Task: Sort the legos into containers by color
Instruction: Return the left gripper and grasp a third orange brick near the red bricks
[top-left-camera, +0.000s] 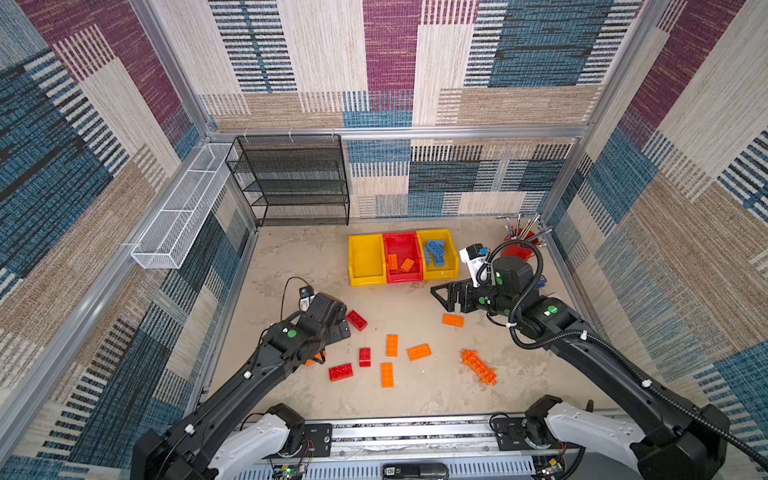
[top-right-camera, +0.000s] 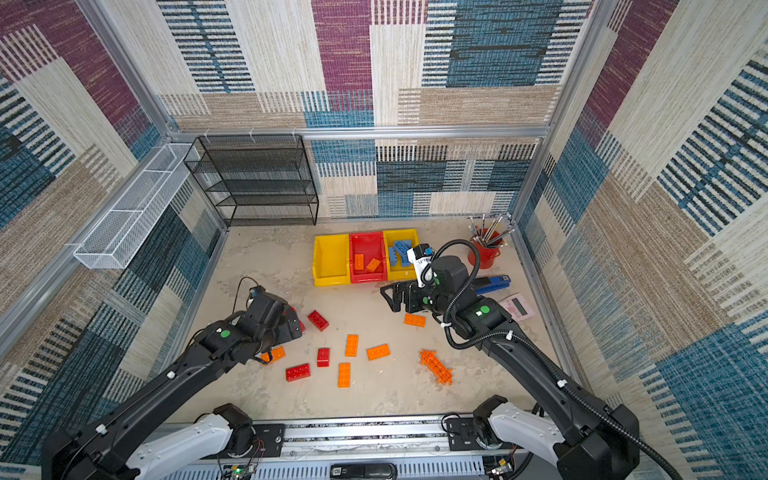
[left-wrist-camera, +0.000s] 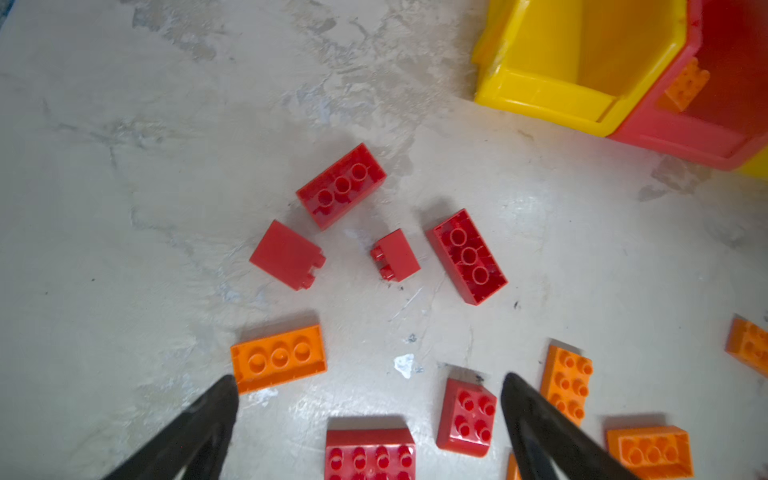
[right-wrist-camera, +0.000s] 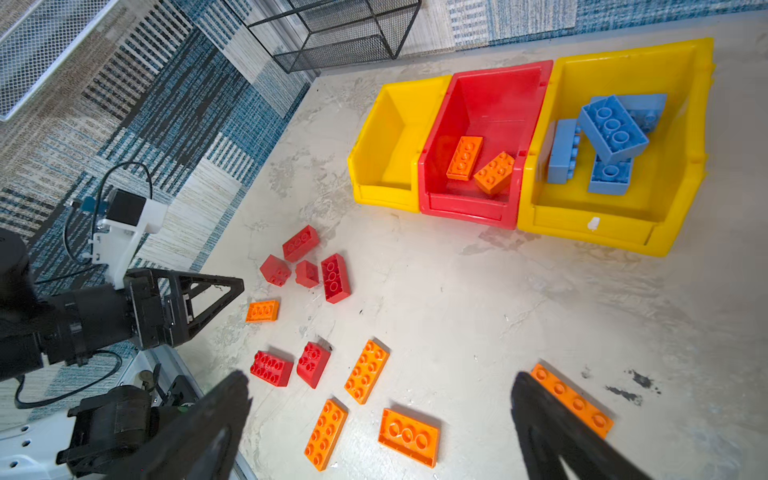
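Red and orange legos lie loose on the floor. Four red bricks (left-wrist-camera: 340, 185) cluster ahead of my left gripper (left-wrist-camera: 370, 384), which hangs open and empty above a red two-by-two brick (left-wrist-camera: 467, 417) and an orange brick (left-wrist-camera: 278, 357). The spiky orange piece (top-left-camera: 478, 367) lies to the right. At the back stand the containers: an empty yellow bin (top-left-camera: 363, 249), a red bin (top-left-camera: 401, 245) holding two orange bricks (right-wrist-camera: 464, 158), and a yellow bin (right-wrist-camera: 673, 166) holding blue bricks (right-wrist-camera: 613, 129). My right gripper (top-left-camera: 440, 297) hovers open and empty before the bins.
A black mesh shelf (top-left-camera: 295, 178) stands at the back left and a white wire basket (top-left-camera: 183, 208) hangs on the left wall. A red cup of tools (top-left-camera: 517, 245), a blue stapler (top-right-camera: 494, 284) and a pink calculator (top-right-camera: 517, 306) sit at the right.
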